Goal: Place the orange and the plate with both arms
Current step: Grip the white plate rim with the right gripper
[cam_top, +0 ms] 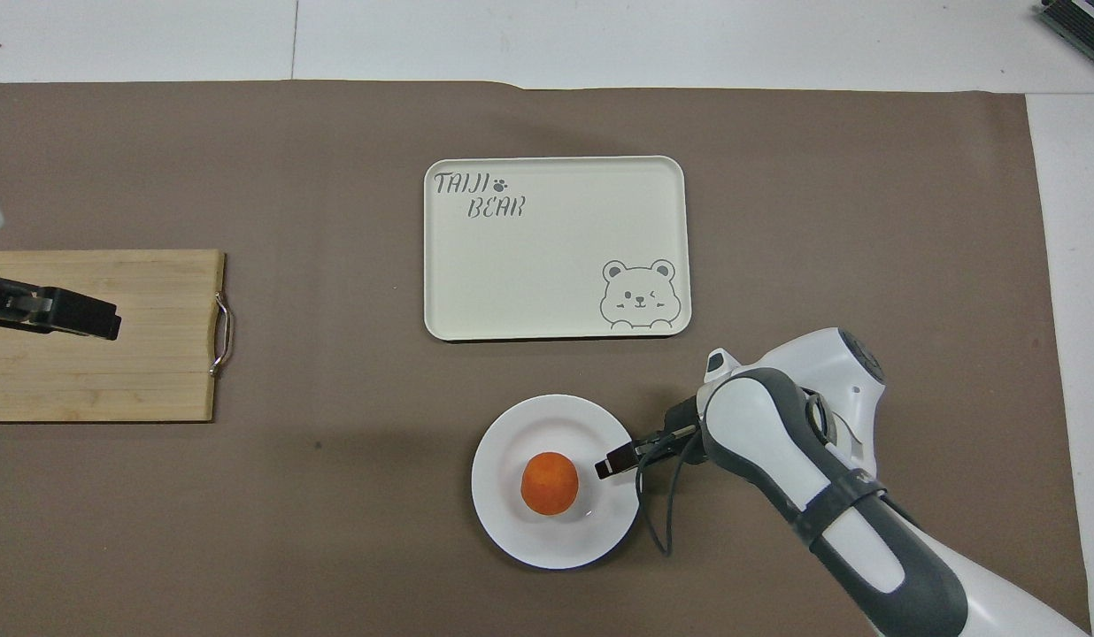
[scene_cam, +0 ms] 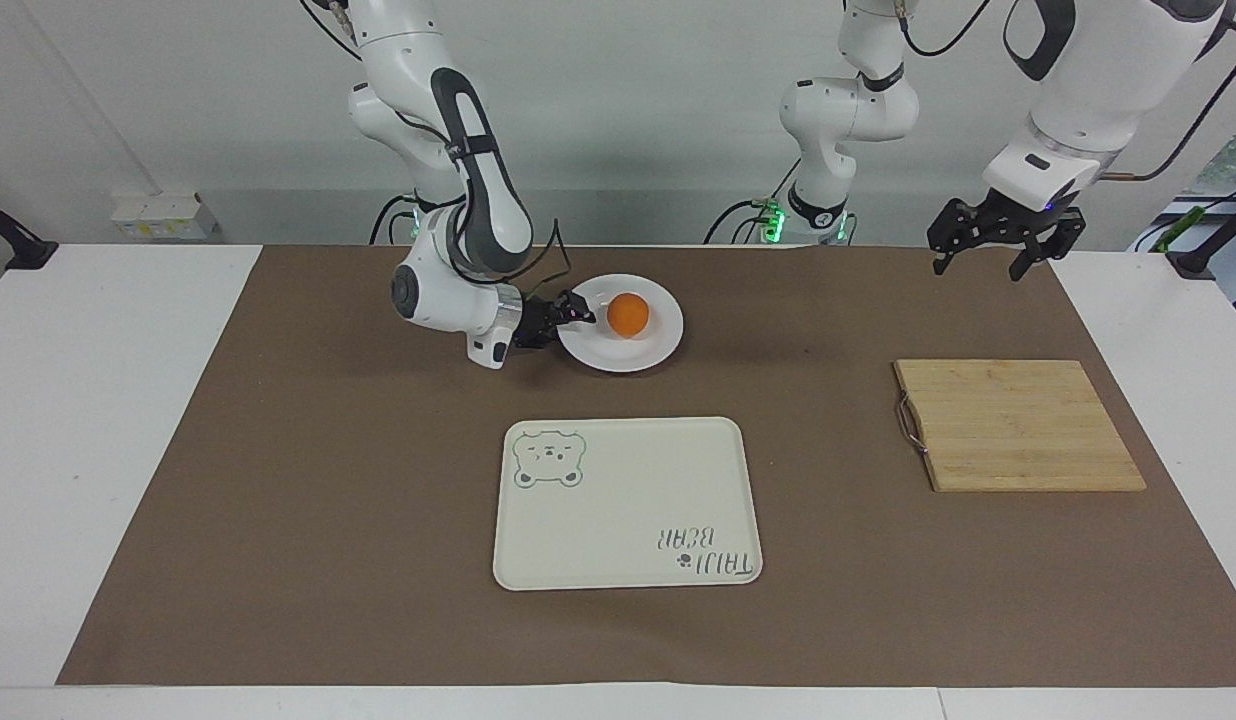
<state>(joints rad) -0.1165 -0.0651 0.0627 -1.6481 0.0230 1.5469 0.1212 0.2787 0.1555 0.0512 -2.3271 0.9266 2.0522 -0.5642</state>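
Across the worktop (scene_cam: pixel 128 450), a brown mat (scene_cam: pixel 328 520) over almost all of it. Near the middle of the mat, toward the edge farthest from the robots, the cream tray (scene_cam: pixel 628 500), long axis running from one arm's end of the worktop to the other, nothing on it. Near the edge at the left arm's end, a wooden cutting board (scene_cam: pixel 1018 425), flat and bare.

Between the tray and the robots' edge, the plate (scene_cam: pixel 638 352), flat on the mat and well apart from the tray. On the plate, about at its centre, the orange (scene_cam: pixel 627 314). Round, both of them, so no long axis to line up with.

Decisive relation, as judged: plate rim against right hand (scene_cam: pixel 576 312). Low and slanting down, reaching in from the right arm's end, tips at the rim on that same side, just beside the orange and apart from it. Much the nearer of the two hands. From here to the tray, a carry away from the robots, kept level so as not to roll the orange.

High over the mat toward the left arm's end, the left hand (scene_cam: pixel 996 245): spread wide, holding nothing, waiting.

Hard to make out: how far open the right hand is, and whether it has hold of the rim. Cut off by the frame in the overhead view: most of the left arm.
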